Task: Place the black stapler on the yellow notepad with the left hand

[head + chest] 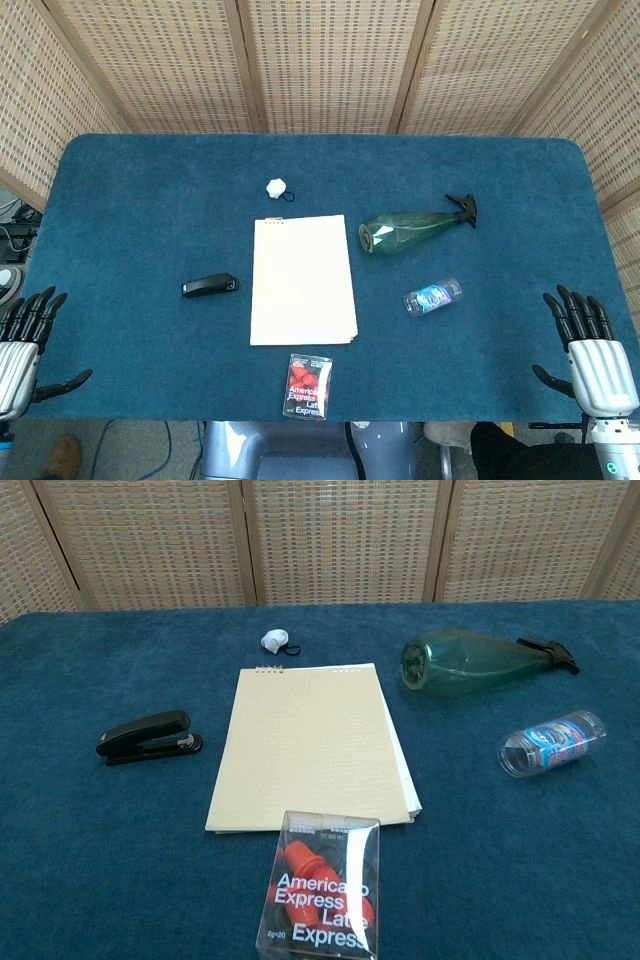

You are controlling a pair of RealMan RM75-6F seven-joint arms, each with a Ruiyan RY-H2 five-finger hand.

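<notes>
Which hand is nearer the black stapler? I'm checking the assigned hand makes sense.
Left. The left hand sits at the table edge left of the black stapler; the right hand is across the table.

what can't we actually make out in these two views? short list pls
- Left hand and right hand: head view only, cut off by the frame edges; absent from chest view.
- White object above the yellow notepad: too small in both views to identify.
- Small clear bottle: label print too blurred to read.
- Coffee packet: bottom cut off in chest view.
- Black stapler: far side hidden.
</notes>
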